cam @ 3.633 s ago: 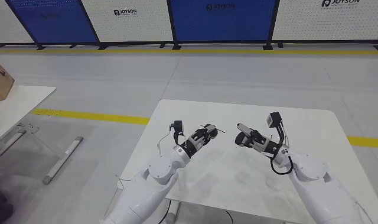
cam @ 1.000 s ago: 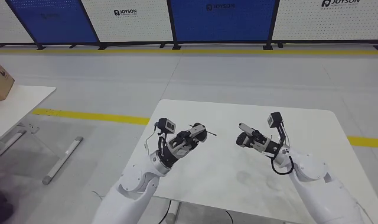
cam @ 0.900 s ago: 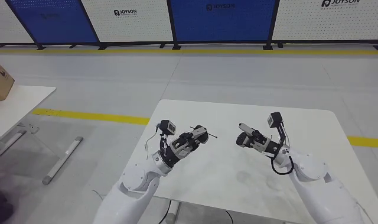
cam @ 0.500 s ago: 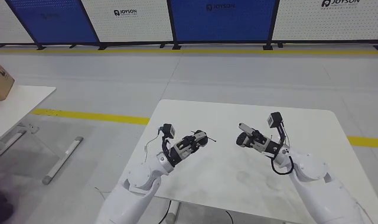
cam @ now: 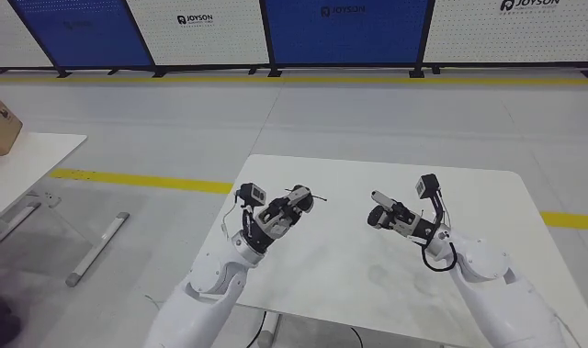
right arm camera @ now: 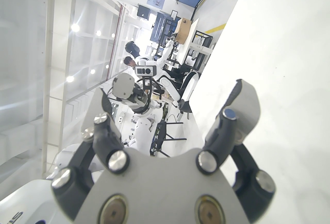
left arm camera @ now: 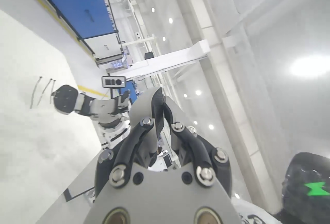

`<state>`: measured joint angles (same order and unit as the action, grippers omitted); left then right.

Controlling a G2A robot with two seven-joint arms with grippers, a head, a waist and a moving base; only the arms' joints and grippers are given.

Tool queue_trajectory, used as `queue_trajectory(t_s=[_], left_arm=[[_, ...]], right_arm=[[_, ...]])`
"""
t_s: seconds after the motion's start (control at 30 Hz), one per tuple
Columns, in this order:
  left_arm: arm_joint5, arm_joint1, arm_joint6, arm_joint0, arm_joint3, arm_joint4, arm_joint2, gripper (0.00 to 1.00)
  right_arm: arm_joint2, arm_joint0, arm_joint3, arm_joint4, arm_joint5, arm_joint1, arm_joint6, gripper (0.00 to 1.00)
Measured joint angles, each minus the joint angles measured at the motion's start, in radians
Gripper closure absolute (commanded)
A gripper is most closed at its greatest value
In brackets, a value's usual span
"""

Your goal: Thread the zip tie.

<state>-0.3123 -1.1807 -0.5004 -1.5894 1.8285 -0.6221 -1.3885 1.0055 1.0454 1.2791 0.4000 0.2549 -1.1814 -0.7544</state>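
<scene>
The left gripper [cam: 299, 201], over the table [cam: 459, 187] at its 9 o'clock side, pinches a zip tie [cam: 317, 198] pointing toward 3 o'clock; the right gripper [cam: 373, 209] faces it, spread wide and empty. Three spare ties [left arm camera: 41, 91] lie on the table.

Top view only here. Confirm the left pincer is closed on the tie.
Observer: The left pincer is shut on the tie; its wrist view shows the fingertips pressed together.
Operator: Now the other arm.
Observer: The right pincer is open in its wrist view, fingers wide apart, nothing between them.
Operator: List any spares.
Observer: Three spare ties lie side by side on the table.
</scene>
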Motion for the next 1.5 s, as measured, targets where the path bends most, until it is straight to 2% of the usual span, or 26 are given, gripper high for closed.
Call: queue_trajectory(t_s=[0.23, 0.57, 0.63, 0.73, 0.93, 1.1, 1.3, 1.5], left_arm=[[-0.018, 0.003, -0.030, -0.033, 0.049, -0.069, -0.033, 1.00], [-0.017, 0.003, -0.032, -0.033, 0.050, -0.069, -0.033, 1.00], [-0.003, 0.003, -0.024, -0.028, 0.044, -0.051, -0.028, 1.00], [0.029, 0.004, -0.022, -0.015, 0.023, 0.017, -0.011, 1.00], [0.065, 0.005, -0.025, 0.013, -0.028, 0.128, 0.032, 1.00], [0.081, 0.000, -0.015, 0.052, -0.102, 0.193, 0.089, 1.00], [0.078, -0.006, 0.008, 0.104, -0.200, 0.253, 0.144, 1.00], [0.074, -0.006, 0.013, 0.109, -0.209, 0.265, 0.148, 1.00]], right_arm=[[0.000, 0.000, 0.000, 0.000, 0.000, 0.000, 0.000, 0.00], [0.000, 0.000, 0.000, 0.000, 0.000, 0.000, 0.000, 0.00], [0.000, 0.000, 0.000, 0.000, 0.000, 0.000, 0.000, 0.00], [0.000, 0.000, 0.000, 0.000, 0.000, 0.000, 0.000, 0.00], [0.000, 0.000, 0.000, 0.000, 0.000, 0.000, 0.000, 0.00], [0.000, 0.000, 0.000, 0.000, 0.000, 0.000, 0.000, 0.00], [0.000, 0.000, 0.000, 0.000, 0.000, 0.000, 0.000, 0.00], [0.000, 0.000, 0.000, 0.000, 0.000, 0.000, 0.000, 0.00]])
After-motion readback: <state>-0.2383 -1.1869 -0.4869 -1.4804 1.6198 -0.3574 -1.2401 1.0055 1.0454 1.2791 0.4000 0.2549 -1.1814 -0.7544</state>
